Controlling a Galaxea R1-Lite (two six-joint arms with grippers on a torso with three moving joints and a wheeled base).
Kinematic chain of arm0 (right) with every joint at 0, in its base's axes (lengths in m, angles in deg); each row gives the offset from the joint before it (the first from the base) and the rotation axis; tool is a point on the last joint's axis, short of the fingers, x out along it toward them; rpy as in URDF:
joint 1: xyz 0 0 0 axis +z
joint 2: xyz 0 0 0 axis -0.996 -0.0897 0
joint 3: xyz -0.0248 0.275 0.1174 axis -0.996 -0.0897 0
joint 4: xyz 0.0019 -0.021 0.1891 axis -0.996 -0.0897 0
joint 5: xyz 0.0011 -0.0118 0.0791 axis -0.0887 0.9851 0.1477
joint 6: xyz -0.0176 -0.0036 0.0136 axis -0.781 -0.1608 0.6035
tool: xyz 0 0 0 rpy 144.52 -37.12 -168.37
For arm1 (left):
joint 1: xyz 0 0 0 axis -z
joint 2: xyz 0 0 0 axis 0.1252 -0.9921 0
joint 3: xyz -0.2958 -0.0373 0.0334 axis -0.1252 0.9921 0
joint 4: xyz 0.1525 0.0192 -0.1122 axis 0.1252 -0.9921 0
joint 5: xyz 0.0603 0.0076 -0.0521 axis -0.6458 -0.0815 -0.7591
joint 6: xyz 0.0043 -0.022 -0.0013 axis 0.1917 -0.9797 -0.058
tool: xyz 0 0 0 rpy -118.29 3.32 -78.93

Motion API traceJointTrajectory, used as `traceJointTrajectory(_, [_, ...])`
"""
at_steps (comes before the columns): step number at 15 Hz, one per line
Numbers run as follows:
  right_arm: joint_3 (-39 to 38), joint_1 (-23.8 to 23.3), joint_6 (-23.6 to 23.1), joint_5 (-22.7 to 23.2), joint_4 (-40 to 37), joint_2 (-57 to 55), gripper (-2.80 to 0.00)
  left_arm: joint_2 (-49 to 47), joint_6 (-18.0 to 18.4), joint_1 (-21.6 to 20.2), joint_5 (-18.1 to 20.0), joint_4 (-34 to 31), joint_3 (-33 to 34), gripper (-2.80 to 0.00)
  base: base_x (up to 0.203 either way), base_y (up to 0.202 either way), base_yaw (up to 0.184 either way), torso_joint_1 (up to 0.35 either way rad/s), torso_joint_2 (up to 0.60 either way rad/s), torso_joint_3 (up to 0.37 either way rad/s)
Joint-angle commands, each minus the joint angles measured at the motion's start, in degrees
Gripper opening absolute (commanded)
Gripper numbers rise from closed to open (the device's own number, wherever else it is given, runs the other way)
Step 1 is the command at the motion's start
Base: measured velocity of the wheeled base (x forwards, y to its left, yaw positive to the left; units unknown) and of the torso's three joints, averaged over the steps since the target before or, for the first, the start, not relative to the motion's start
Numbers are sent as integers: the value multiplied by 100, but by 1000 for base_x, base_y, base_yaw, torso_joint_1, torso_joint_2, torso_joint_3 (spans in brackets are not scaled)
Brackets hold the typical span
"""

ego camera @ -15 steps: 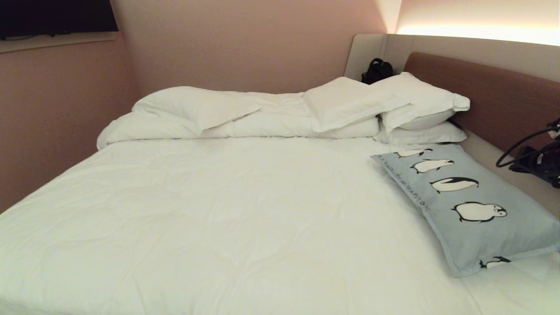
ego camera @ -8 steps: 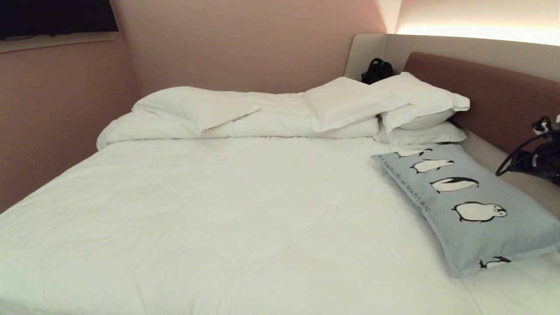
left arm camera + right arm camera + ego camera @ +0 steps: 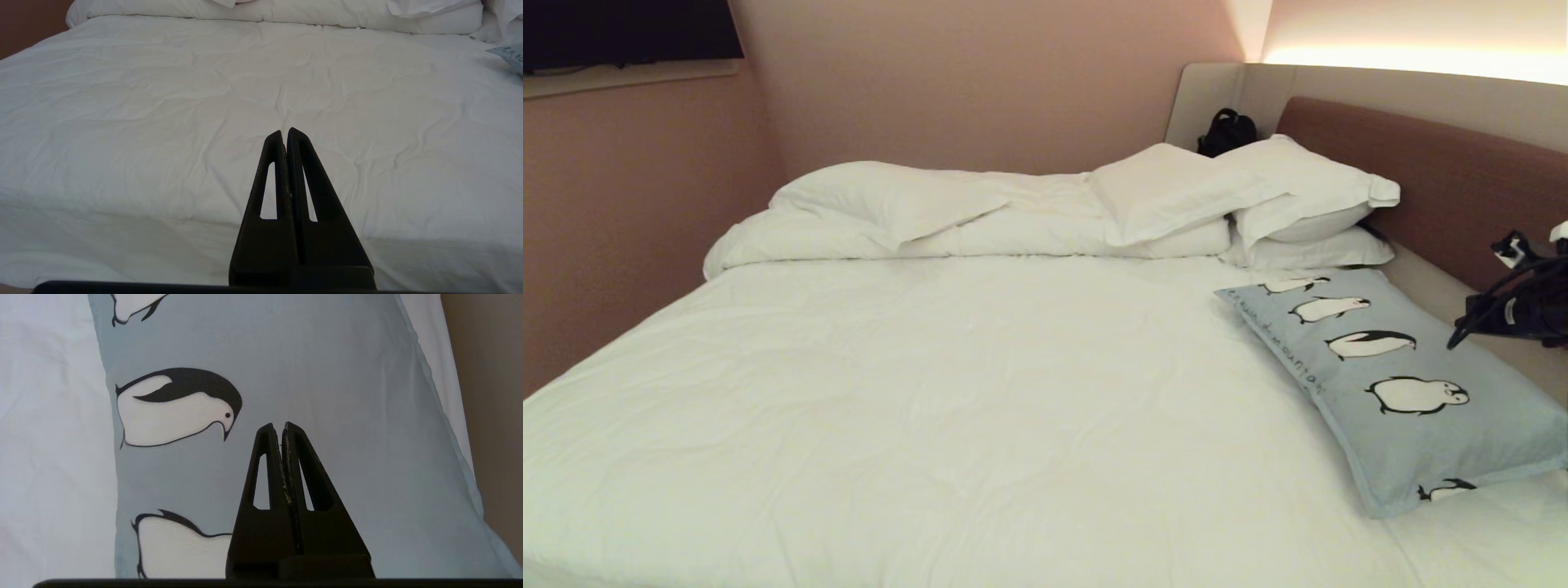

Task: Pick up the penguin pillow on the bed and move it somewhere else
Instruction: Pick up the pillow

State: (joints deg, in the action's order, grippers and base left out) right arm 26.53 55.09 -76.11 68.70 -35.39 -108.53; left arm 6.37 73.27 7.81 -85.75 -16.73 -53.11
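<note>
The penguin pillow (image 3: pixel 1401 392), light blue with a row of black-and-white penguins, lies flat at the bed's (image 3: pixel 947 408) right edge, near the headboard. In the right wrist view it (image 3: pixel 318 375) fills the frame, and my right gripper (image 3: pixel 282 426) hovers over it, shut and holding nothing. Only the right arm's black wrist and cables (image 3: pixel 1519 306) show in the head view, above the pillow's far right side. My left gripper (image 3: pixel 284 132) is shut and empty, pointing across the white sheet (image 3: pixel 163 122) from the bed's near edge.
A folded white duvet (image 3: pixel 964 220) and white pillows (image 3: pixel 1258 196) lie along the far side of the bed. The brown headboard (image 3: pixel 1445 180) and beige frame ledge (image 3: pixel 1437 290) run along the right. A black bag (image 3: pixel 1227 131) sits in the corner. Pink walls close the left and back.
The right arm's wrist and cables at the right edge have turned and shifted slightly. The pillow and the left arm have not moved.
</note>
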Motion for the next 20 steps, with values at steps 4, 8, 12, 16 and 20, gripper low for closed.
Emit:
traceJointTrajectory(4, [-130,-3,-457,187,96,-20,-280,2,-6,-9,-3,3,0,-280,0,0,0,0,0,0])
traceJointTrajectory(8, [-376,-2,-847,439,90,21,0,2,0,-1,-3,11,0,-280,0,0,0,0,0,0])
traceJointTrajectory(12, [-426,-37,-1202,897,78,-79,0,2,-6,-1,-3,7,0,-280,0,0,0,0,0,0])
traceJointTrajectory(16, [-406,-201,-1525,1028,88,-176,0,2,-6,-1,-3,12,0,-280,0,0,0,0,0,0])
traceJointTrajectory(20, [-402,-257,-1764,1218,88,-316,0,2,-6,-1,-3,3,0,-280,0,0,0,0,0,0])
